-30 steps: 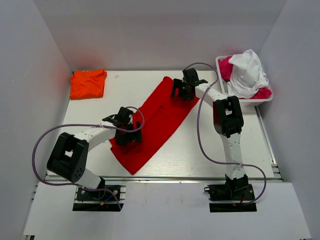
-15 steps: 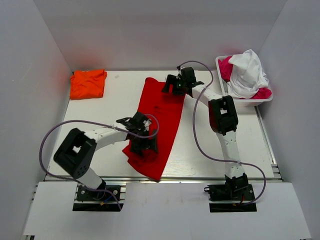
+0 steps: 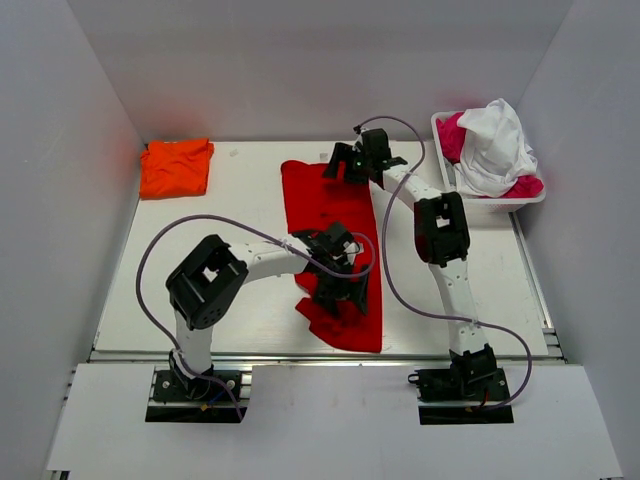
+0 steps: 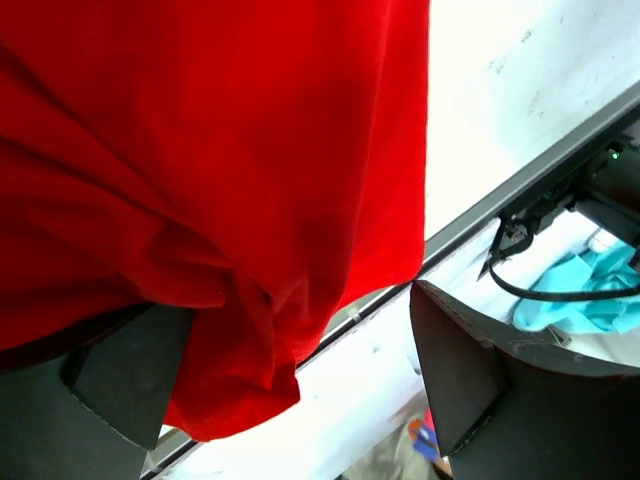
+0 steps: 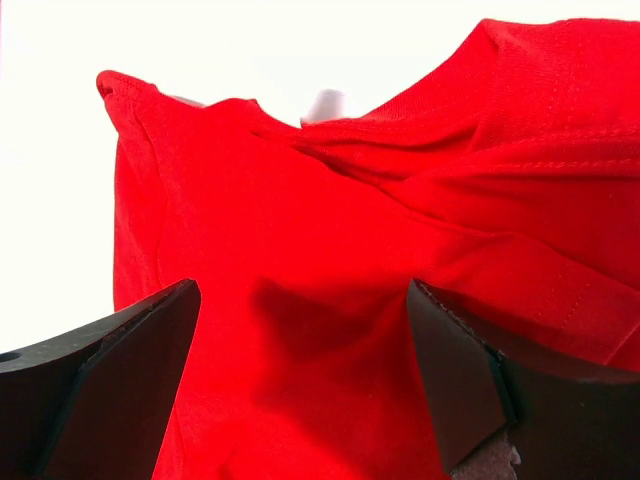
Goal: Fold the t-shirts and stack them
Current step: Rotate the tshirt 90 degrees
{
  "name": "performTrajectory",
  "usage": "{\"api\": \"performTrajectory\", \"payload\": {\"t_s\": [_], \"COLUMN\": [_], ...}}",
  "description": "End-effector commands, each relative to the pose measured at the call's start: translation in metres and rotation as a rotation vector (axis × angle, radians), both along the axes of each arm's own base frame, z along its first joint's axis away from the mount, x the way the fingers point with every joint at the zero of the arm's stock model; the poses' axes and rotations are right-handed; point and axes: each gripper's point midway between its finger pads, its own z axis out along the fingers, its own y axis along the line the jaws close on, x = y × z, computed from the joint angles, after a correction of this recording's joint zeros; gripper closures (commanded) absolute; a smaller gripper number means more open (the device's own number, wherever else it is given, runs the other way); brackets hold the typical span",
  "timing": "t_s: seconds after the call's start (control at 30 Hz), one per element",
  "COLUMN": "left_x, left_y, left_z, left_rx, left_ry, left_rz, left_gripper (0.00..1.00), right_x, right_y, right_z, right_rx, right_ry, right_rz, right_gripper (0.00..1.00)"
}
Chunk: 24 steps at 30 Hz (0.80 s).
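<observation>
Red t-shirt [image 3: 325, 205]: likely soft, light, limp; take it at shoulders and hem; your left gripper [image 3: 335, 287], right gripper [image 3: 342, 166] both spread wide.

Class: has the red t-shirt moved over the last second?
Yes. The red t-shirt swung its near end rightward, away from the orange t-shirt.

Bright, even light; table [image 4: 480, 80] glares white in wrist views; soft shadows.
</observation>
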Motion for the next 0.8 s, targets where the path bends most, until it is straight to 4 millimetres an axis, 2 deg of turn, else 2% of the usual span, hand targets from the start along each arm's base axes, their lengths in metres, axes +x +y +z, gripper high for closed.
{"api": "performTrajectory", "payload": {"t_s": [0.0, 0.03, 0.07, 0.13, 0.17, 0.2, 0.27, 0.33, 0.37, 0.4, 0.43, 0.47, 0.5, 0.53, 0.57, 0.6, 0.63, 0.7, 0.73, 0.77], "left_x": [0.001, 0.007, 0.011, 0.018, 0.018, 0.019, 0.012, -0.003, -0.002, -0.005, -0.009, -0.003, 0.002, 0.005, 0.018, 0.021, 0.029, 0.042, 0.053, 0.061], "left_y": [0.031, 0.032, 0.042, 0.043, 0.050, 0.049, 0.057, 0.071, 0.077, 0.085, 0.094, 0.101, 0.115, 0.121, 0.137, 0.152, 0.162, 0.167, 0.168, 0.170], "left_z": [-0.030, -0.021, -0.010, 0.012, 0.019, 0.040, 0.053, 0.069, 0.072, 0.074, 0.072, 0.083, 0.081, 0.083, 0.084, 0.082, 0.083, 0.090, 0.093, 0.097], "left_rx": [0.183, 0.188, 0.220, 0.214, 0.230, 0.187, 0.181, 0.155, 0.159, 0.167, 0.187, 0.188, 0.230, 0.253, 0.323, 0.378, 0.422, 0.426, 0.411, 0.408], "left_ry": [-0.071, -0.104, -0.148, -0.196, -0.215, -0.247, -0.281, -0.299, -0.324, -0.334, -0.331, -0.383, -0.390, -0.397, -0.462, -0.479, -0.515, -0.546, -0.567, -0.586], "left_rz": [0.025, 0.036, 0.056, 0.073, 0.082, 0.090, 0.080, 0.076, 0.098, 0.104, 0.121, 0.161, 0.202, 0.263, 0.340, 0.395, 0.478, 0.523, 0.562, 0.579], "left_gripper": [0.00, 0.00, 0.00, 0.00, 0.00, 0.00, 0.00, 0.00, 0.00, 0.00, 0.00, 0.00, 0.00, 0.00, 0.00, 0.00, 0.00, 0.00, 0.00, 0.00], "right_x": [-0.008, -0.007, -0.007, -0.006, -0.004, -0.003, 0.001, 0.003, -0.002, -0.007, -0.014, -0.025, -0.032, -0.052, -0.062, -0.074, -0.097, -0.121, -0.136, -0.142], "right_y": [-0.032, -0.034, -0.034, -0.030, -0.030, -0.029, -0.029, -0.033, -0.034, -0.037, -0.044, -0.048, -0.049, -0.064, -0.065, -0.056, -0.067, -0.059, -0.064, -0.067], "right_z": [-0.043, -0.039, -0.029, -0.007, 0.012, 0.021, 0.065, 0.082, 0.111, 0.109, 0.117, 0.120, 0.113, 0.089, 0.097, 0.090, 0.065, 0.049, 0.031, 0.030], "right_rx": [-0.105, -0.108, -0.098, -0.089, -0.081, -0.076, -0.070, -0.075, -0.078, -0.097, -0.139, -0.163, -0.217, -0.282, -0.299, -0.329, -0.379, -0.462, -0.512, -0.574], "right_ry": [0.110, 0.099, 0.085, 0.036, -0.006, -0.023, -0.117, -0.157, -0.206, -0.199, -0.200, -0.196, -0.192, -0.129, -0.145, -0.146, -0.091, -0.060, -0.023, -0.033], "right_rz": [-0.049, -0.047, -0.032, -0.003, 0.013, 0.015, 0.027, 0.020, 0.030, 0.030, 0.020, 0.022, 0.020, 0.005, 0.002, 0.015, 0.012, 0.009, 0.010, -0.025], "right_gripper": [0.10, 0.10, 0.10, 0.10, 0.10, 0.10, 0.10, 0.10, 0.10, 0.10, 0.10, 0.10, 0.10, 0.10, 0.10, 0.10, 0.10, 0.10, 0.10, 0.10]}}
